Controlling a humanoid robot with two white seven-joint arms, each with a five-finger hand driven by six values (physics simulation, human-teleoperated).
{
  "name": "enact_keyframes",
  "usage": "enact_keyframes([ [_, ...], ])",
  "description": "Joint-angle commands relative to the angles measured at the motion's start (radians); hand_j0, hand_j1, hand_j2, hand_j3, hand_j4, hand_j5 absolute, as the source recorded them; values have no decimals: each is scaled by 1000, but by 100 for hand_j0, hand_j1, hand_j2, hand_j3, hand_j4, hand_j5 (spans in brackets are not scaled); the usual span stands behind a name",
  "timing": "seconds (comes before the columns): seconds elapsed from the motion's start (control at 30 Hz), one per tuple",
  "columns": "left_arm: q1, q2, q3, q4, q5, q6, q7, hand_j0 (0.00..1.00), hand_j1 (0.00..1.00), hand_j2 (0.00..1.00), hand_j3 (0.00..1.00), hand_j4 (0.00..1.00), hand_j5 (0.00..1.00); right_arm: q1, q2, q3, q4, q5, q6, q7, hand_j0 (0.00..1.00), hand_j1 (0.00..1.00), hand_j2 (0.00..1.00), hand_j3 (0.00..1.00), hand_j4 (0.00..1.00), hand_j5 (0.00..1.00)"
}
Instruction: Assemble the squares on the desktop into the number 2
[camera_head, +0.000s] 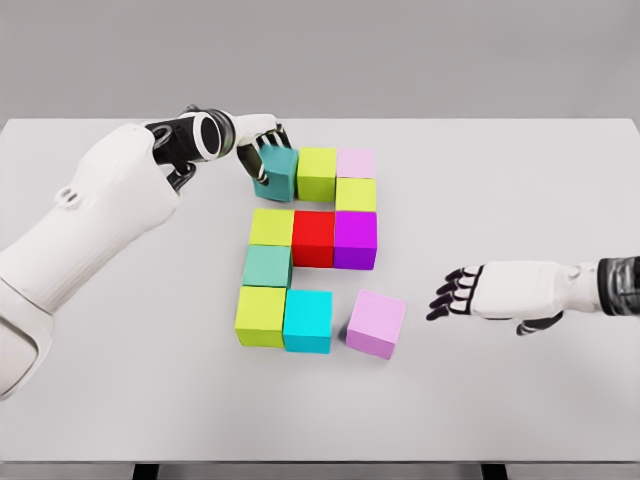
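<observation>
Head view: coloured cubes arranged on a white table (120, 400), both hands present.

The left hand (258, 140) has its fingers closed around the teal cube (275, 172) at the top-left of the formation, touching the lime cube (317, 173). The right hand (470, 292) hovers with fingers spread (holding nothing), near the loose pink cube (376, 323), which sits slightly rotated, just beside the cyan cube (307, 321). The red cube (313, 238) occupies the middle row.
</observation>
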Motion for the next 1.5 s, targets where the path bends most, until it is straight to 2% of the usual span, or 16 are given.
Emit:
enact_keyframes([
  [0.0, 0, 4, 0, -2, -3, -3, 0, 81, 81, 81, 81, 81, 81, 0, 16, 5, -1, -5, 2, 0, 100, 100, 100, 100, 100, 100],
  [0.07, 0, 3, 0, -3, -3, -3, 0, 83, 83, 83, 83, 83, 83, -9, 25, 12, 1, -5, 2, 0, 100, 100, 100, 100, 100, 100],
  [0.17, 0, 4, 0, -3, -4, -4, 0, 88, 88, 88, 88, 88, 88, -49, 39, 67, -1, -5, 2, 0, 100, 100, 100, 100, 100, 100],
  [0.53, 0, 12, 0, -2, -1, -63, 0, 100, 100, 100, 100, 100, 100, -71, 58, 71, 1, -5, 2, 0, 100, 100, 100, 100, 100, 100],
  [0.9, 9, 9, 2, 9, 0, -43, 0, 100, 100, 100, 100, 100, 100, -103, 79, 105, -1, -6, 2, 0, 100, 100, 100, 100, 100, 100],
  [1.2, 12, -4, 0, 15, 3, 5, 50, 100, 100, 100, 100, 100, 100, -141, 102, 159, -1, -6, 2, 0, 100, 100, 100, 100, 100, 100],
  [1.47, 23, -4, 0, 10, 7, 3, 50, 100, 100, 100, 100, 100, 100, -150, 105, 159, 1, -6, 2, 0, 100, 100, 100, 100, 100, 100],
])
